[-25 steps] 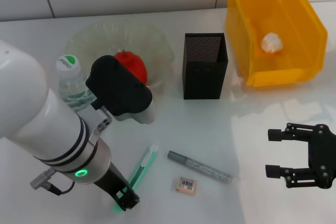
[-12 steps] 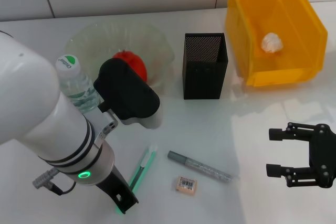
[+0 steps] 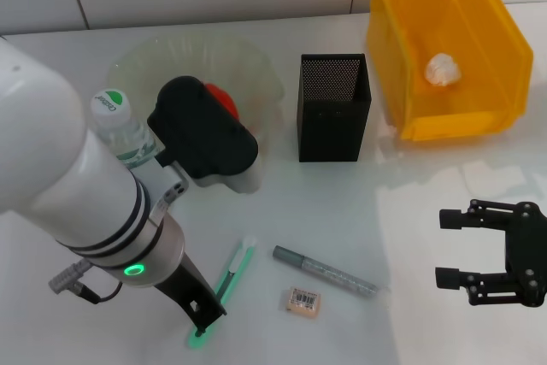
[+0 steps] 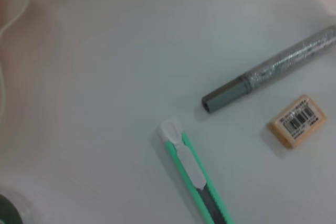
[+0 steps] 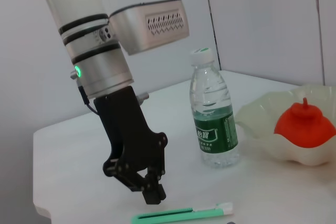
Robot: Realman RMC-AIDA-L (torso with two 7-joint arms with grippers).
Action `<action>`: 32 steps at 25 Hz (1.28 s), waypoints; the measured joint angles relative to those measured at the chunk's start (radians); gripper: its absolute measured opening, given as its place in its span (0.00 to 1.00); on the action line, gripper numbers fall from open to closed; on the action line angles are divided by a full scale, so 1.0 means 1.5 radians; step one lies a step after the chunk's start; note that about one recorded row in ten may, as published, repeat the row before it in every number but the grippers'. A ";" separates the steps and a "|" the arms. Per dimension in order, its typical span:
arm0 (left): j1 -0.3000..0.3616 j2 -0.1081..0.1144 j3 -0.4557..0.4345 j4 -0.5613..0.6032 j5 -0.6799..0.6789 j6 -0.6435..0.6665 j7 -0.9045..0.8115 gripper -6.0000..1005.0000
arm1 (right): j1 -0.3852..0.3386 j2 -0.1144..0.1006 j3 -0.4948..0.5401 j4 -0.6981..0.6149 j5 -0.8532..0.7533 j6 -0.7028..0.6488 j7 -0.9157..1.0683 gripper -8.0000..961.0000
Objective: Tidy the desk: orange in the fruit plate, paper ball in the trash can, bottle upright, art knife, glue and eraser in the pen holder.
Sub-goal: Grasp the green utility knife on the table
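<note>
The green art knife [image 3: 232,273] lies flat near the table's front, also seen in the left wrist view [image 4: 195,174] and the right wrist view [image 5: 184,214]. My left gripper [image 3: 202,318] hangs low over the knife's near end [image 5: 150,190]. A grey glue stick [image 3: 325,271] and the tan eraser [image 3: 302,300] lie just right of the knife. The bottle [image 3: 120,130] stands upright. The orange [image 3: 224,98] sits in the fruit plate [image 3: 256,70], partly hidden by my left arm. The paper ball [image 3: 442,67] lies in the trash can [image 3: 393,49]. My right gripper [image 3: 491,254] rests open at the front right, holding nothing.
The black mesh pen holder [image 3: 333,108] stands mid-table between the fruit plate and the trash can. My left forearm crosses in front of the bottle and the plate. A wall runs along the back of the table.
My left arm has swung slightly, and its wrist housing now covers more of the orange. The left gripper stays near the knife's near end. The right arm has not moved.
</note>
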 joint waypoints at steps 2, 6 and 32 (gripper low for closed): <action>0.000 0.000 -0.008 0.001 -0.005 0.000 -0.001 0.06 | -0.001 0.000 0.000 0.000 0.000 0.000 0.000 0.83; 0.000 0.000 -0.009 -0.005 -0.016 0.000 -0.001 0.08 | -0.003 0.000 0.001 0.000 0.000 -0.001 0.001 0.83; -0.001 0.000 -0.001 -0.031 -0.021 -0.017 -0.002 0.51 | 0.001 0.000 0.006 0.000 0.000 -0.002 0.001 0.83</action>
